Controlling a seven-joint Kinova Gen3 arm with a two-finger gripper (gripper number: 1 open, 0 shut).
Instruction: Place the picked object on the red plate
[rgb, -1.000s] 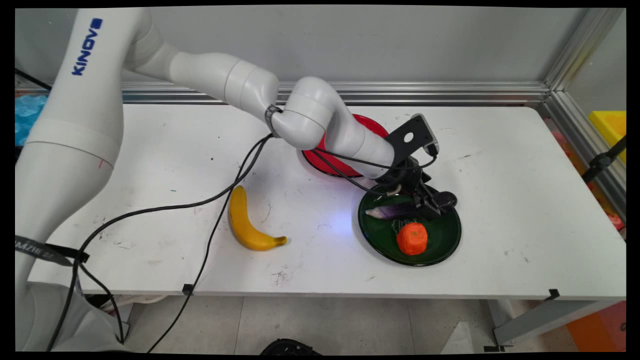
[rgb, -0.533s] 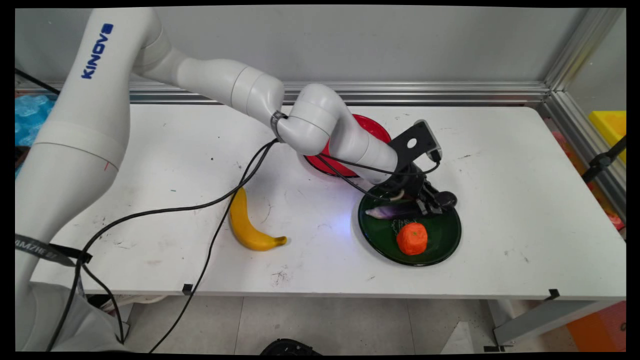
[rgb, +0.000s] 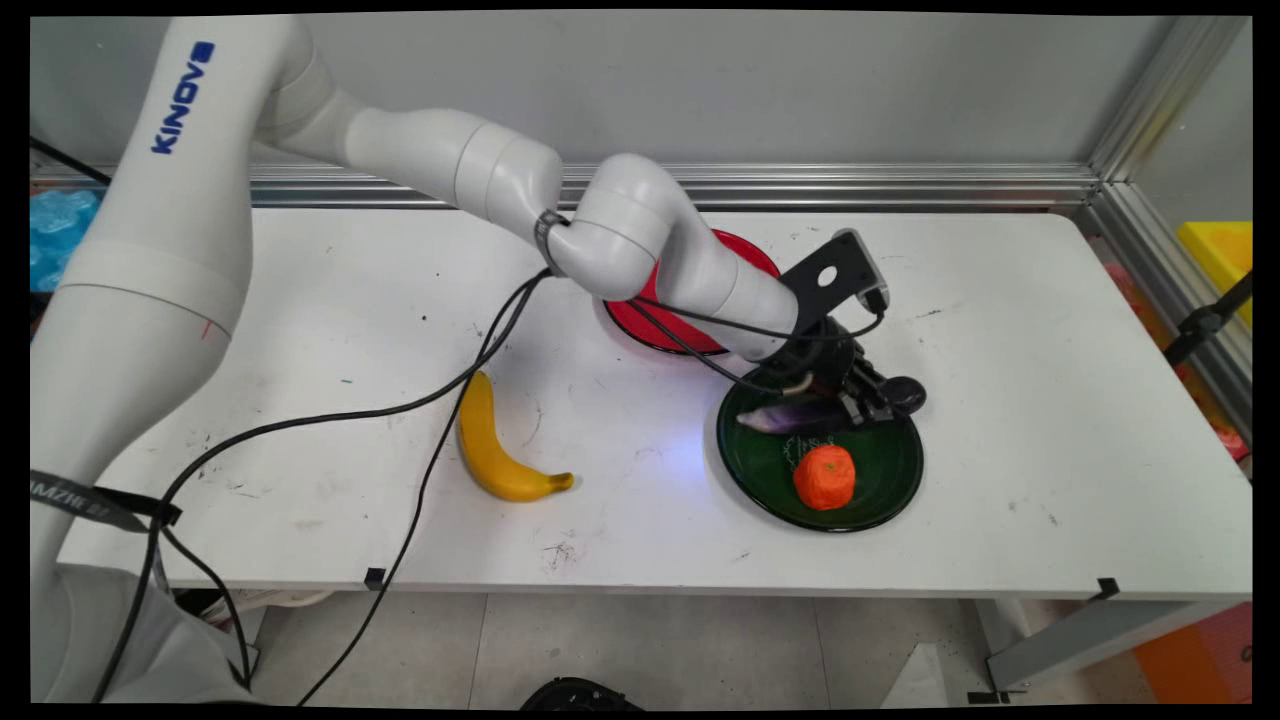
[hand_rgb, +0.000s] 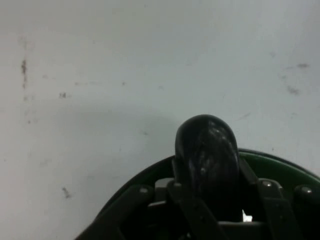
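From the main view, the arm is reaching in low over the green plate (rgb: 880, 495), which is sitting on the white bench (rgb: 1000, 350) and is serving here as the landmark. The tool (rgb: 868, 398) is closing around an eggplant (rgb: 800, 414), gripping it near its dark end, which is poking out past the plate's far right rim. The pale end of the eggplant is pointing toward the plate's left side, so the vegetable is lying nearly level across the plate's far half, apparently because it is being held close to one end. Whether it is resting on the plate or being carried just clear of it cannot be told. An orange (rgb: 825, 477) is sitting on the plate's near half, just beside the eggplant and apart from the tool. A red plate (rgb: 740, 255) is lying just behind the green plate, largely hidden by the arm. A banana (rgb: 492, 445) is lying on the bench well to the left of the green plate, with black cables hanging down past it.

From the hand view, the eggplant's rounded dark end (hand_rgb: 206, 155) is filling the middle, pinched between the tool's two fingers (hand_rgb: 272, 200), one pressing on each side. The green plate's rim (hand_rgb: 285, 167) is curving below and behind it, and the bare bench (hand_rgb: 125, 75) is stretching beyond the plate.
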